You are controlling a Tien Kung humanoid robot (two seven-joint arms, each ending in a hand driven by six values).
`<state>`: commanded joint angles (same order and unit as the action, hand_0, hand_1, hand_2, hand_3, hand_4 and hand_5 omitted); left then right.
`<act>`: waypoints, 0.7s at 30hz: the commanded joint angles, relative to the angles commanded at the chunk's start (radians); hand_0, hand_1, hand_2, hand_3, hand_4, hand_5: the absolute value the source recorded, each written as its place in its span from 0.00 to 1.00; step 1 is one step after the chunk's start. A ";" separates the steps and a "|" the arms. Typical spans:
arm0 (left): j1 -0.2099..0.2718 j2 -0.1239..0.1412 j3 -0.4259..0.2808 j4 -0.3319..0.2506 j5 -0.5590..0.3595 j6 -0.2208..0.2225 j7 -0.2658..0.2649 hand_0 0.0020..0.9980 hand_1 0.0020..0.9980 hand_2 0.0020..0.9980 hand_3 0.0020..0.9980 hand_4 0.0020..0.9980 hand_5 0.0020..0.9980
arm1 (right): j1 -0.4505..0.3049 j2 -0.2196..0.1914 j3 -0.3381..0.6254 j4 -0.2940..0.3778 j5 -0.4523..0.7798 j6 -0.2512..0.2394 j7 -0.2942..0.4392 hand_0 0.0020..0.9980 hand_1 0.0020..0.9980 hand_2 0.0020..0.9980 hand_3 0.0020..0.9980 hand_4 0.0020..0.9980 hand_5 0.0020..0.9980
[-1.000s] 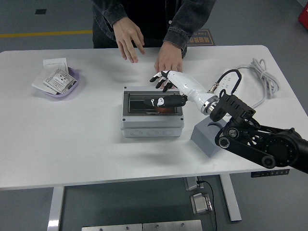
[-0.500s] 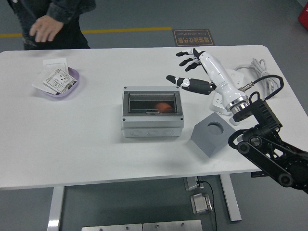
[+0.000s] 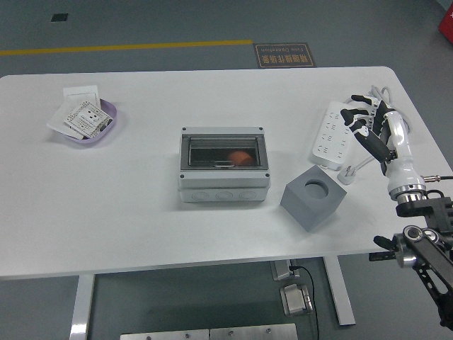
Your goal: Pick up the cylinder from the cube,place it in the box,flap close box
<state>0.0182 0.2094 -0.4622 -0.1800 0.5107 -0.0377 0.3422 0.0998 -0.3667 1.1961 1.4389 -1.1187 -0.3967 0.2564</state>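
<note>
White tabletop (image 3: 127, 227) lies bare along the near edge and across its whole left front. Near the right front, the grey cube (image 3: 313, 197) sits with its round socket empty, just right of the box. The grey box (image 3: 224, 168) stands mid-table with its tinted flap down; through it an orange-red shape, seemingly the cylinder (image 3: 241, 157), shows inside. At the right edge the right hand (image 3: 375, 127) hovers over a white power strip (image 3: 335, 143), fingers (image 3: 352, 113) spread loosely and holding nothing. Far left, a lilac dish (image 3: 95, 127) holds printed cards, their writing too small to read. Beyond the table, a floor sign's lettering is also illegible.
</note>
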 joint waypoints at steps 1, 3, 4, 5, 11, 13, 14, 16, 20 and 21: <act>0.000 0.000 0.003 0.000 -0.002 0.000 0.000 0.66 0.72 0.63 0.64 0.57 0.07 | -0.003 -0.001 0.003 -0.001 0.024 0.005 -0.002 0.58 0.50 0.56 0.68 1.00 0.61; 0.000 0.002 0.007 0.000 -0.006 0.000 -0.001 0.66 0.72 0.63 0.64 0.56 0.07 | -0.005 -0.004 0.009 -0.001 0.060 0.009 -0.003 0.65 0.61 0.63 0.66 0.98 0.47; -0.001 0.002 0.011 0.000 -0.009 0.000 -0.002 0.66 0.72 0.63 0.64 0.56 0.07 | -0.006 -0.006 0.011 0.000 0.076 0.009 -0.004 0.65 0.61 0.63 0.66 0.98 0.47; -0.001 0.004 0.014 0.000 -0.012 0.000 -0.003 0.66 0.72 0.63 0.64 0.56 0.07 | -0.006 -0.009 0.013 0.001 0.086 0.007 -0.004 0.65 0.61 0.63 0.66 0.98 0.47; -0.006 0.013 0.030 0.000 -0.023 0.000 -0.006 0.66 0.72 0.63 0.64 0.56 0.07 | -0.009 -0.021 0.021 0.001 0.119 -0.002 -0.005 0.65 0.63 0.64 0.69 0.76 0.09; -0.007 0.015 0.033 0.000 -0.024 0.000 -0.006 0.66 0.72 0.63 0.64 0.56 0.07 | -0.010 -0.022 0.023 0.000 0.130 -0.003 -0.001 0.65 0.63 0.64 0.69 0.76 0.09; -0.007 0.015 0.034 0.000 -0.024 0.000 -0.006 0.66 0.72 0.63 0.64 0.56 0.07 | -0.010 -0.022 0.023 -0.001 0.140 -0.003 0.003 0.65 0.63 0.65 0.70 0.72 0.03; -0.007 0.017 0.040 0.000 -0.028 -0.001 -0.007 0.66 0.72 0.63 0.64 0.56 0.07 | -0.011 -0.022 0.023 -0.003 0.156 -0.003 0.009 0.65 0.63 0.65 0.70 0.72 0.03; -0.005 0.019 0.047 0.000 -0.031 -0.001 -0.007 0.66 0.72 0.63 0.64 0.56 0.06 | -0.014 -0.022 0.026 0.000 0.173 -0.002 0.018 0.70 0.65 0.67 0.70 0.77 0.06; -0.004 0.020 0.049 0.000 -0.031 -0.001 -0.008 0.66 0.72 0.63 0.64 0.56 0.06 | -0.016 -0.022 0.027 0.002 0.174 -0.001 0.018 0.70 0.65 0.67 0.70 0.77 0.06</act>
<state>0.0142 0.2290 -0.4127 -0.1800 0.4793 -0.0391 0.3343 0.0836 -0.3889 1.2229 1.4412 -0.9448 -0.3977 0.2745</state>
